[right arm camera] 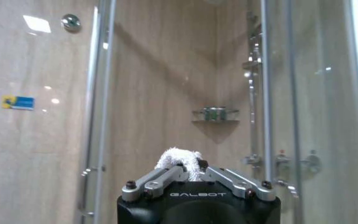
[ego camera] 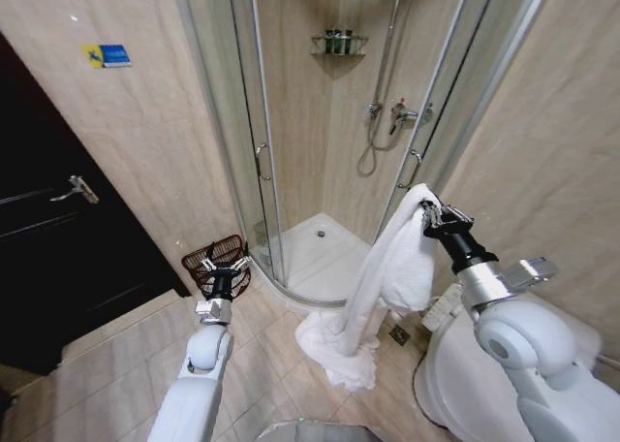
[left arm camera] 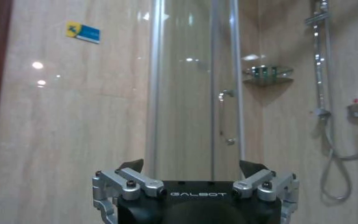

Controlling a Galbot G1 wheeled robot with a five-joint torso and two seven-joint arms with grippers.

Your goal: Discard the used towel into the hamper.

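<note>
A long white towel (ego camera: 387, 277) hangs from my right gripper (ego camera: 427, 212), which is shut on its top end in front of the shower door. Its lower end pools on the tiled floor. In the right wrist view a tuft of the towel (right arm camera: 177, 158) sticks up between the closed fingers of the right gripper (right arm camera: 190, 169). The hamper (ego camera: 217, 264), a small dark reddish-brown openwork basket, stands on the floor against the wall left of the shower. My left gripper (ego camera: 226, 266) is open, held just in front of the hamper. The left wrist view shows the left gripper (left arm camera: 193, 164) with its fingers spread, nothing between them.
A glass corner shower cabin (ego camera: 320, 122) with a white tray (ego camera: 320, 258) fills the middle. A dark door (ego camera: 58, 229) stands at the left. A white toilet (ego camera: 465, 384) sits at the lower right under my right arm. Tiled floor lies between hamper and towel.
</note>
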